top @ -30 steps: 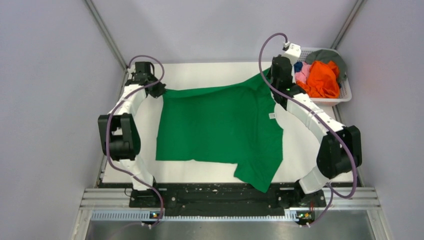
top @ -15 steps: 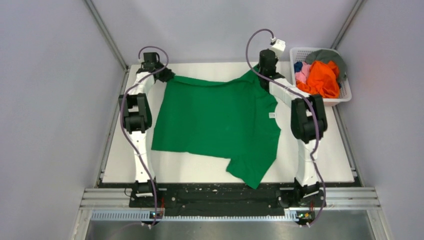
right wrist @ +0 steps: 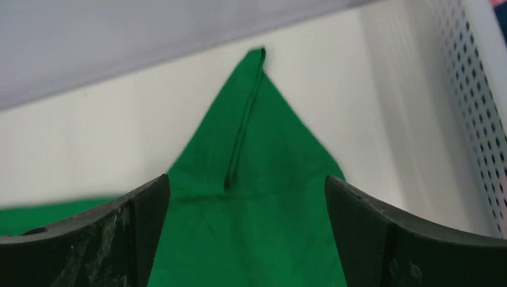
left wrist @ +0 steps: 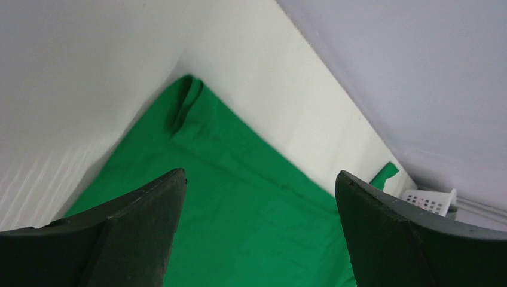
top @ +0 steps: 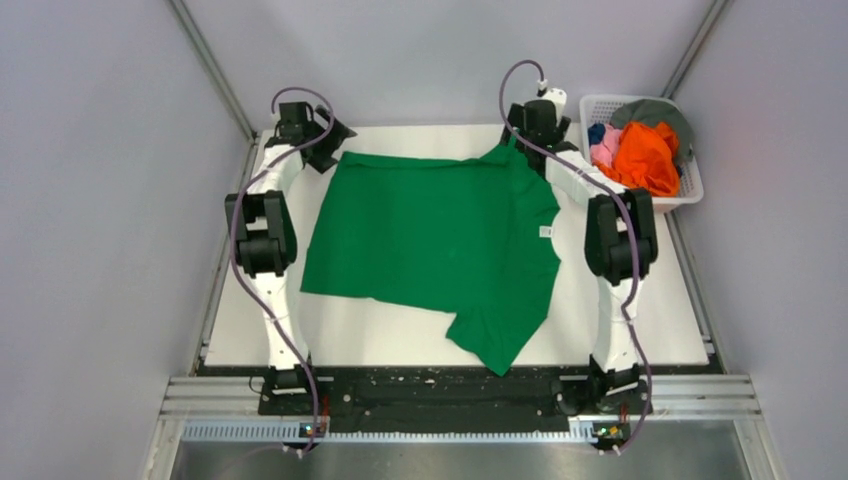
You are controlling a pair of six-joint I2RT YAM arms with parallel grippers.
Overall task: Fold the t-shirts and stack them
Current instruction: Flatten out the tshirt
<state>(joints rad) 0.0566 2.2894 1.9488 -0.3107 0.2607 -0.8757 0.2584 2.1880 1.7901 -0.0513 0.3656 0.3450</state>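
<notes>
The bright green short-sleeved cotton t-shirt (top: pixel 430 250) lies spread across the white table (top: pixel 380 335), its small white tag (top: pixel 545 231) at the right edge and one sleeve (top: pixel 495 345) skewed toward the near rim. The left gripper (left wrist: pixel 257 179) hovers at the shirt's far-left corner, the right gripper (right wrist: pixel 246 182) at its far-right corner. Both have their fingers spread wide with nothing between them, and the cloth lies below. The likely trouble is in the grasp: each corner shows a raised ridge of bunched fabric – a small pucker (left wrist: pixel 182 110) on the left, a long crease (right wrist: pixel 242 137) on the right. Pinching only that ridge would probably lift one layer and pull the fold crooked. The right gripper also works just beside the white plastic lattice basket (top: pixel 690 190) holding orange (top: pixel 645 160), pink (top: pixel 605 148) and grey (top: pixel 655 112) shirts, so a wide swing could nudge it. The trailing sleeve could drag off the rim if the far edge is drawn forward.
</notes>
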